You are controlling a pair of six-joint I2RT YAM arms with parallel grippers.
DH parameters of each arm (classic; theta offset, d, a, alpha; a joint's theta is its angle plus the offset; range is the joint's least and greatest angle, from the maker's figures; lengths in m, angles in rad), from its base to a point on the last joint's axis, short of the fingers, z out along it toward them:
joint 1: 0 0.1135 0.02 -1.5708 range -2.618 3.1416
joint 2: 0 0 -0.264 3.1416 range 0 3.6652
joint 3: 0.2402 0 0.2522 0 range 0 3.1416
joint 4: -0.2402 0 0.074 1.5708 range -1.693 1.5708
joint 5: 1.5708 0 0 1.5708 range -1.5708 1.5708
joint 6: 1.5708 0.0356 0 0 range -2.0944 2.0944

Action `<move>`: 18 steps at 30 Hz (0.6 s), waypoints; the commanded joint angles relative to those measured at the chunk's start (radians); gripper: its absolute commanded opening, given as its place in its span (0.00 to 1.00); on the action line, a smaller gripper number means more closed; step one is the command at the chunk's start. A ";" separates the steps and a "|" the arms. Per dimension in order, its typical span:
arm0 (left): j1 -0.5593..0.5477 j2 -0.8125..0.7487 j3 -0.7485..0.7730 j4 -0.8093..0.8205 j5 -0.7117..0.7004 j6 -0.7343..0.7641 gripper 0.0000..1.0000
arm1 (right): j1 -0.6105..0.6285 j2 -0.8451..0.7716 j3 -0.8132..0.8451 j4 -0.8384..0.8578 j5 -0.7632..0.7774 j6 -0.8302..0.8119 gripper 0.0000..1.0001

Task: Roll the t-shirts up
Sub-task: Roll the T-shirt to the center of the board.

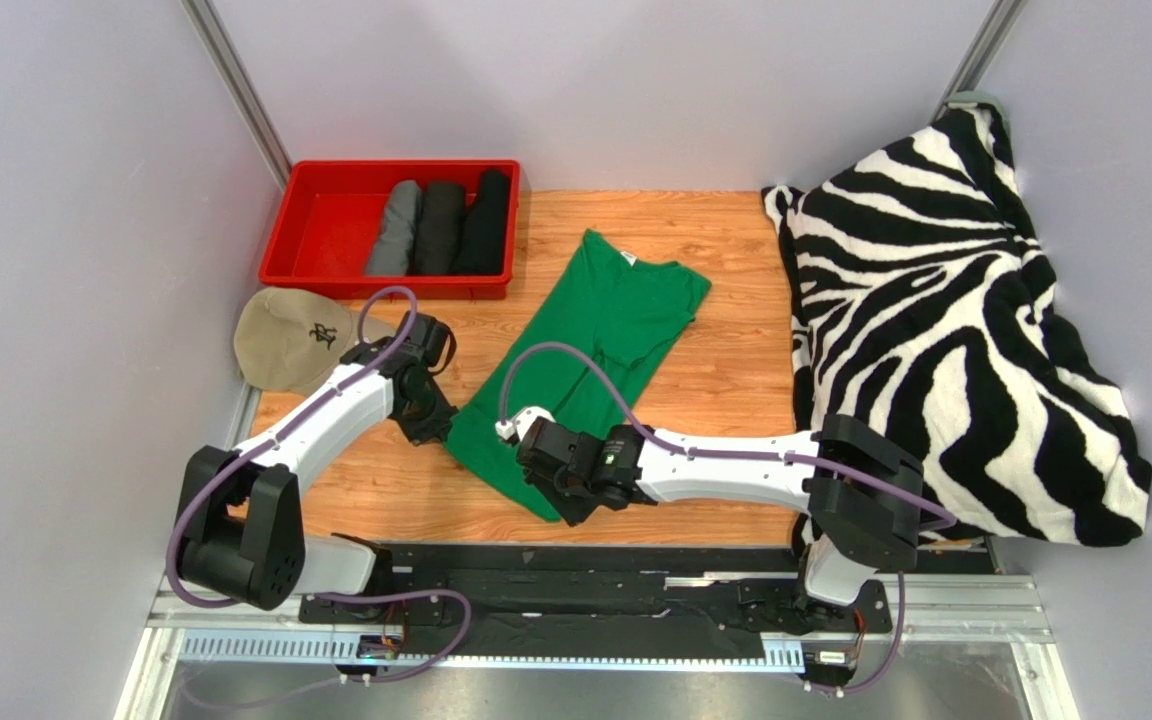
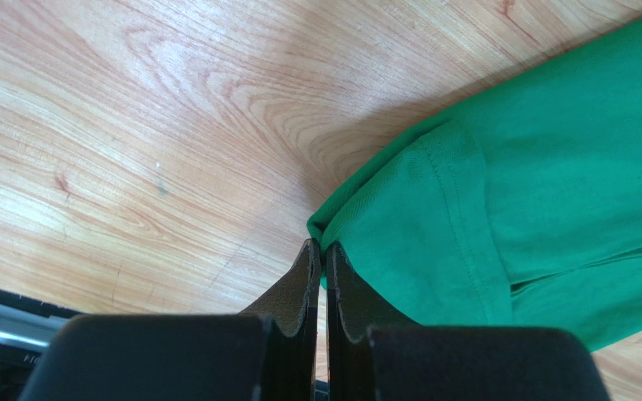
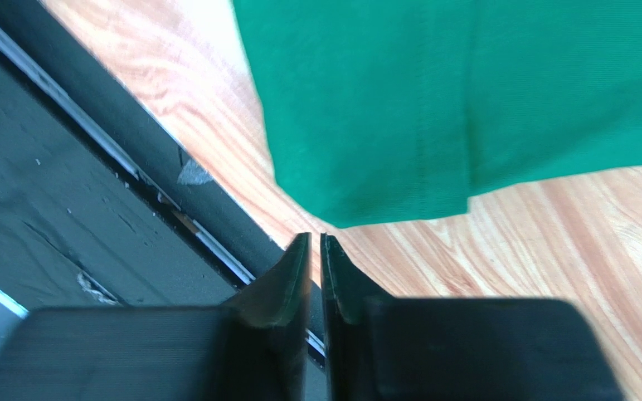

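Where the grey walls (image 1: pixel 612 75) close around the wooden table (image 1: pixel 717 405), the green t-shirt (image 1: pixel 605 315) lies in the middle of the frame, its long axis diagonal, collar to the top, hem to the lower left. The left gripper (image 2: pixel 323 251) pinches one hem corner; the right gripper (image 3: pixel 316 244) stands almost closed, just before the other corner

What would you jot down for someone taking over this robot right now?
Left gripper: shut on a near hem corner of the green t-shirt.
Right gripper: shut just short of the other corner; no cloth visible between its fingers.
Done: one grey roll and two black rolls sit in the red bin.
Left to do: the green t-shirt lies unrolled on the table; roll it.
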 commanded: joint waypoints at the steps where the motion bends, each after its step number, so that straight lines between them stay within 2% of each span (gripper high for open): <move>1: -0.005 0.021 0.067 -0.070 -0.010 -0.020 0.01 | -0.004 -0.063 0.000 0.035 0.033 0.031 0.23; 4: -0.005 0.025 0.083 -0.091 0.019 -0.029 0.01 | 0.037 -0.066 0.025 0.050 0.168 0.022 0.37; 11: -0.005 0.048 0.106 -0.110 0.053 -0.017 0.01 | 0.141 0.066 0.111 0.134 0.455 -0.065 0.53; 13: -0.005 0.056 0.112 -0.111 0.056 -0.012 0.01 | 0.167 0.101 0.135 0.147 0.536 -0.080 0.54; 18: -0.005 0.061 0.121 -0.119 0.057 0.001 0.01 | 0.184 0.222 0.226 0.171 0.585 -0.129 0.55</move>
